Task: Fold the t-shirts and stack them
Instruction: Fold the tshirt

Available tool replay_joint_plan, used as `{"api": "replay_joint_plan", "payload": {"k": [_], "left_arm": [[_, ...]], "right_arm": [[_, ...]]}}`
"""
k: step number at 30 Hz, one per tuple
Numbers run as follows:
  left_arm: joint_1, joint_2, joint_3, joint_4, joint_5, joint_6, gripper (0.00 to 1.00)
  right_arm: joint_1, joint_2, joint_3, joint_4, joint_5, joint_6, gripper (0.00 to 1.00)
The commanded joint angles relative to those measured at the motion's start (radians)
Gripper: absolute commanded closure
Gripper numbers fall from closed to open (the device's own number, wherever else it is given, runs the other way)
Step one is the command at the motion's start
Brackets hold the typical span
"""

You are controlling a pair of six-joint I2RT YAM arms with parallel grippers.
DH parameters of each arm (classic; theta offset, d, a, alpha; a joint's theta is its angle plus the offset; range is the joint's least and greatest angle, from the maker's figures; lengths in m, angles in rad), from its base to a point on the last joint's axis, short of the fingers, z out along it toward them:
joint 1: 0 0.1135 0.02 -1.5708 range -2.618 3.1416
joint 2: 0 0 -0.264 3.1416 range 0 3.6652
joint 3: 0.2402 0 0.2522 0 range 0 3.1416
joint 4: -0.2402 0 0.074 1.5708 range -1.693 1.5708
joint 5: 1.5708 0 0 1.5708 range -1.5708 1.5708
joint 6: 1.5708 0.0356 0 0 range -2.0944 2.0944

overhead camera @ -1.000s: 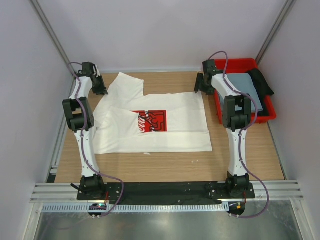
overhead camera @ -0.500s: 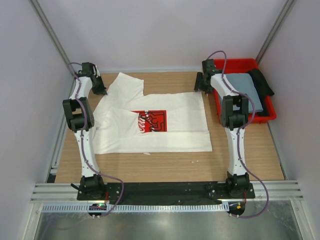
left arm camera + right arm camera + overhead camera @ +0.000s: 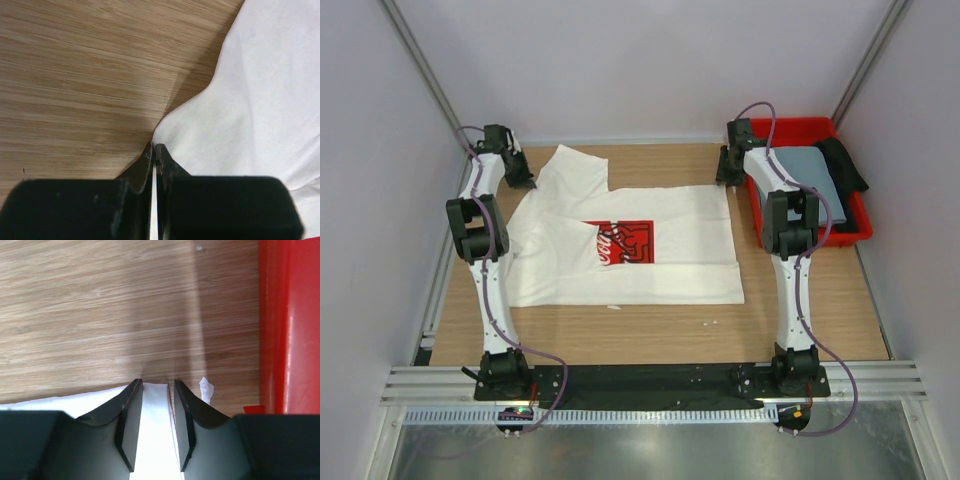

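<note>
The large white t-shirt with the red print lies spread on the wooden table. My left gripper is at its far left sleeve. In the left wrist view the left gripper is shut on a pinched-up edge of the white cloth. My right gripper is down at the shirt's far right corner. In the right wrist view the right gripper has its jaws a little apart, straddling the cloth edge. The grey-blue t-shirt lies folded in the red bin.
The red bin's wall stands close to the right of my right fingers. A dark garment lies at the bin's far right. A small white scrap sits on the wood by the right finger. Bare wood lies in front of the shirt.
My left jaws have shut on the sleeve edge. My right jaws have narrowed around the shirt corner, and the right wrist has shifted slightly towards the bin.
</note>
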Motion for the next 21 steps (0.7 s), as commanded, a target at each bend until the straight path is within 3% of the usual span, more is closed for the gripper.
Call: {"api": "replay_joint_plan", "payload": {"k": [1,3,4,5,6,21], "left_arm": [[-0.003,0.042,0.029,-0.025,0.028,-0.022,1.00],[-0.003,0.040,0.036,-0.025,0.029,-0.033,1.00],[-0.003,0.040,0.043,-0.025,0.028,-0.036,1.00],[-0.001,0.039,0.044,-0.025,0.031,-0.041,1.00],[0.000,0.036,0.047,-0.025,0.031,-0.047,1.00],[0.029,-0.085,0.033,-0.062,-0.044,-0.065,1.00]], "right_arm": [[-0.005,0.012,-0.010,0.006,-0.033,-0.011,0.68],[-0.005,0.011,-0.001,0.008,-0.031,-0.007,0.78],[-0.005,0.011,0.007,0.005,-0.033,-0.007,0.90],[-0.005,0.012,0.022,0.000,-0.031,-0.004,0.96],[-0.005,0.014,0.033,-0.008,-0.031,-0.004,0.99],[-0.006,-0.129,-0.013,0.003,0.004,0.010,0.99]]}}
